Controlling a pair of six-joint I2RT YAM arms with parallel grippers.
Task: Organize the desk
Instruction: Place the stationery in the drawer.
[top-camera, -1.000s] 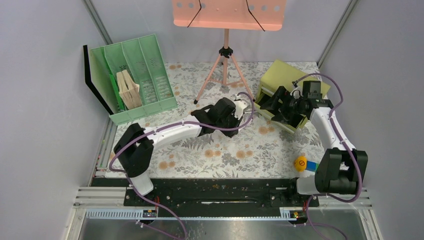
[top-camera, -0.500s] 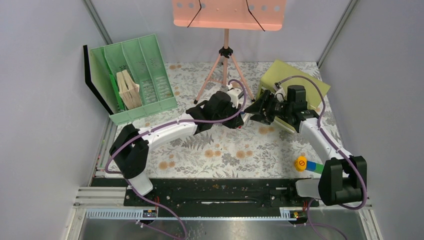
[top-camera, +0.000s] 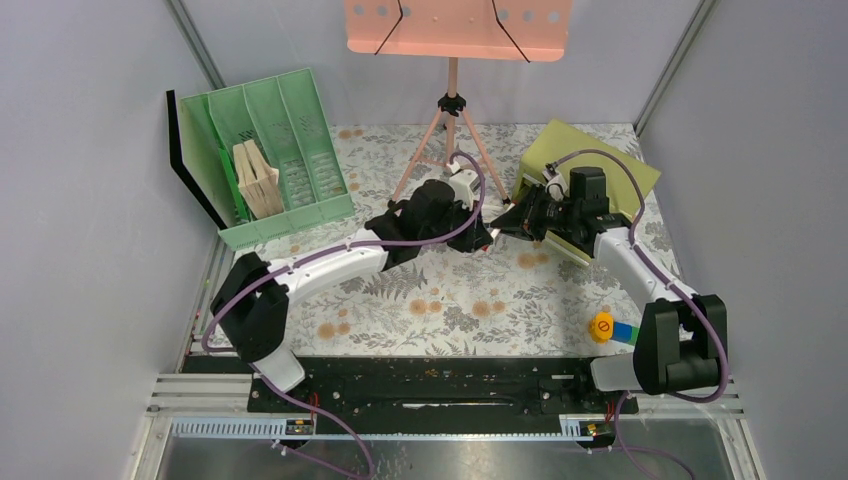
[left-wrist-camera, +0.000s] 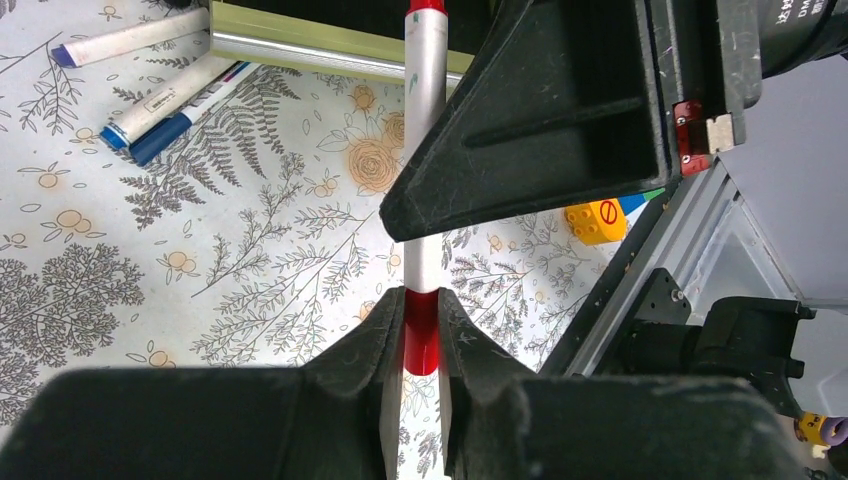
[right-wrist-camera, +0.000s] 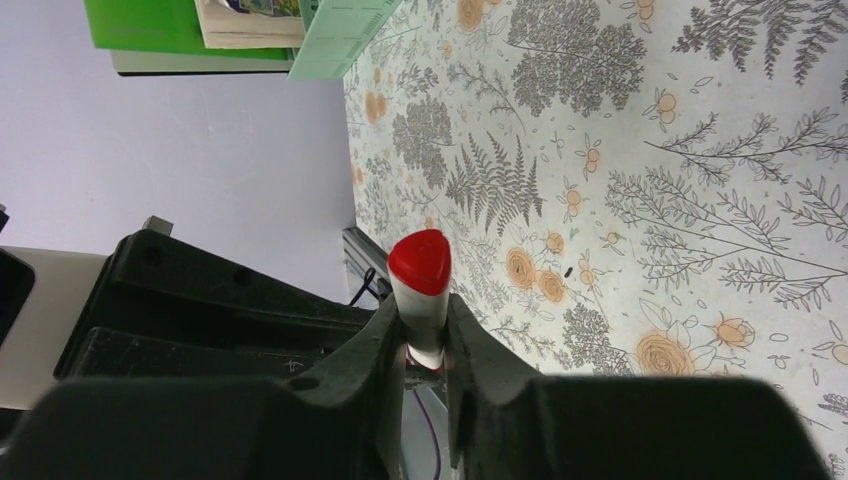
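The red-capped marker (left-wrist-camera: 425, 150) hangs between both arms, above the desk (top-camera: 440, 300), just right of centre in the overhead view. My left tool (left-wrist-camera: 420, 325) is clamped on its red end at the bottom of the left wrist view. My right tool (right-wrist-camera: 425, 330) pinches the white barrel just under the other red tip. For a clean handover I'd check the right grip is firm, then part the left slowly and back off straight along the barrel.
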